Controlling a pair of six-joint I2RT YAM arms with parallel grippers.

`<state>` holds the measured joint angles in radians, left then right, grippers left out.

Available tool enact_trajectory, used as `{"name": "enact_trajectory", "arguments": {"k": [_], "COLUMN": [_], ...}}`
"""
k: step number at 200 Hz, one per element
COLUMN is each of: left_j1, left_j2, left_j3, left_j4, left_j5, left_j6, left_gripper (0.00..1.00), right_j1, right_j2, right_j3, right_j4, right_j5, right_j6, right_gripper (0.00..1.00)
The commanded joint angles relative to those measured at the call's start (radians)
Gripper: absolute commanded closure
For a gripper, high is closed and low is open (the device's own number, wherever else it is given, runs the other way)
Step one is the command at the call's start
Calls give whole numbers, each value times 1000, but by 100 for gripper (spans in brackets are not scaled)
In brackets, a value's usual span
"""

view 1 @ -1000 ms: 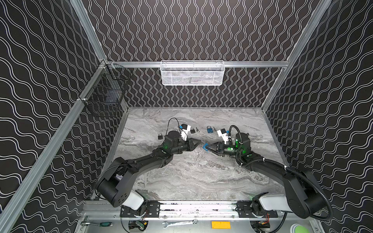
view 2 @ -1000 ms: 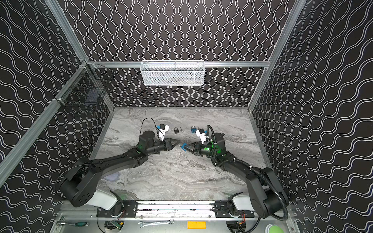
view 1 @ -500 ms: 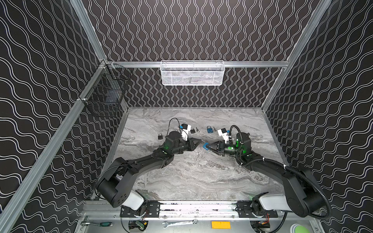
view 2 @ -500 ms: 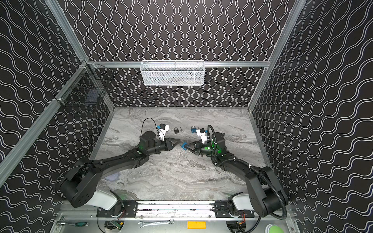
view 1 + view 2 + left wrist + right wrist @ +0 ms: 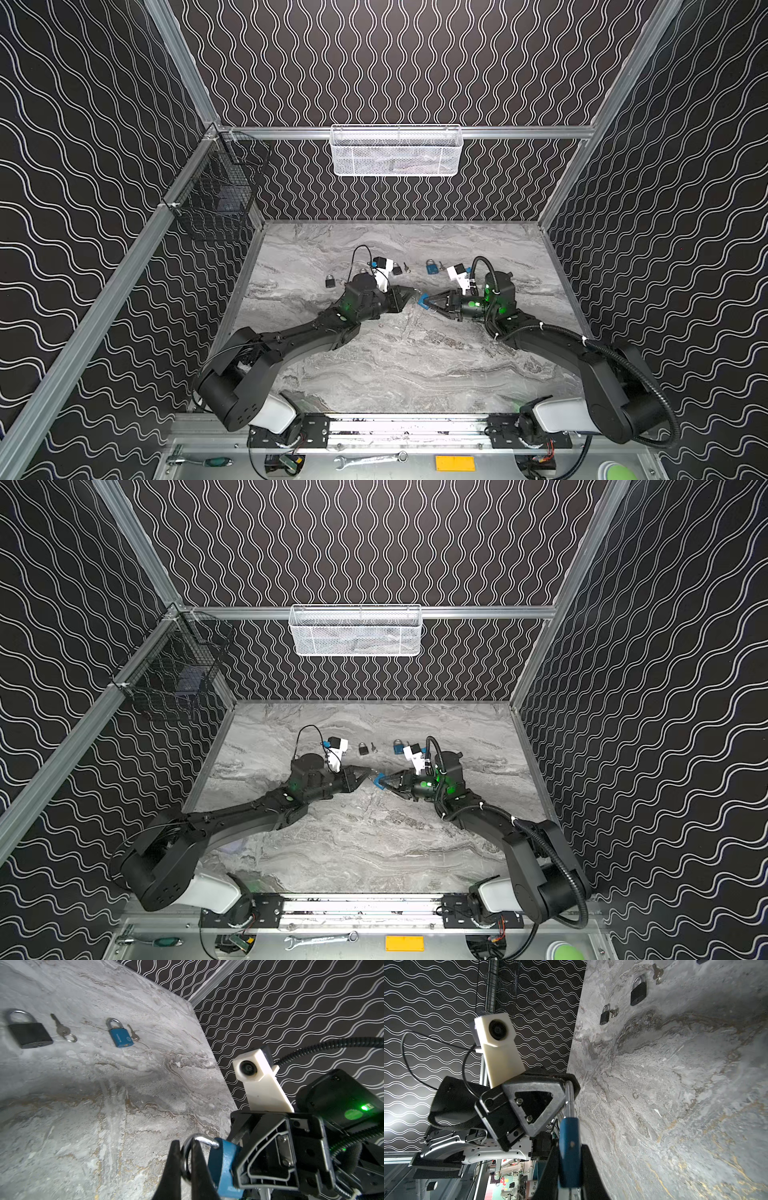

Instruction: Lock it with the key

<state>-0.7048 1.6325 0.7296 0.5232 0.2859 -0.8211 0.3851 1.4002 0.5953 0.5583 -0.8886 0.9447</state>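
Observation:
My two grippers meet at mid-table over one blue padlock [image 5: 423,300] [image 5: 378,780]. The right gripper [image 5: 569,1149] is shut on the padlock's blue body [image 5: 569,1153], which sits squeezed between its black fingers. The left gripper [image 5: 185,1145] is shut on the silver shackle [image 5: 199,1139], one leg of the loop pinched between its fingertips, with the blue body [image 5: 224,1167] just beyond. In both top views the left gripper [image 5: 413,293] [image 5: 368,772] and the right gripper [image 5: 430,301] [image 5: 384,781] point at each other. Loose keys [image 5: 62,1028] [image 5: 133,1032] lie on the table; neither gripper holds a key.
Farther back on the marble table [image 5: 415,365] lie a black padlock [image 5: 29,1031], a second blue padlock [image 5: 120,1033] and a small black padlock [image 5: 330,281]. A white mesh basket [image 5: 395,151] hangs on the back wall, a black wire basket [image 5: 216,199] on the left wall.

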Motion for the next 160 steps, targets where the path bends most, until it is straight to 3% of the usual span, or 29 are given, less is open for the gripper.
{"name": "enact_trajectory", "arguments": {"k": [1, 34, 71, 122, 160], "left_j1": [-51, -72, -74, -56, 0], "left_j2": [-5, -5, -29, -37, -38], "left_j3": [6, 13, 32, 50, 44], "left_j4": [60, 84, -26, -55, -25], "left_j5": [384, 407, 368, 332, 324], "left_j6": [-6, -19, 35, 17, -5], "left_gripper": [100, 100, 100, 100, 87], "right_j1": [5, 5, 5, 5, 4], "right_j2": [6, 14, 28, 15, 1], "right_j3": [27, 55, 63, 53, 34], "right_j4": [190, 162, 162, 114, 103], "right_j5": [125, 133, 122, 112, 90], "right_j6": [32, 16, 12, -27, -40], "right_gripper": [100, 100, 100, 100, 100]}}
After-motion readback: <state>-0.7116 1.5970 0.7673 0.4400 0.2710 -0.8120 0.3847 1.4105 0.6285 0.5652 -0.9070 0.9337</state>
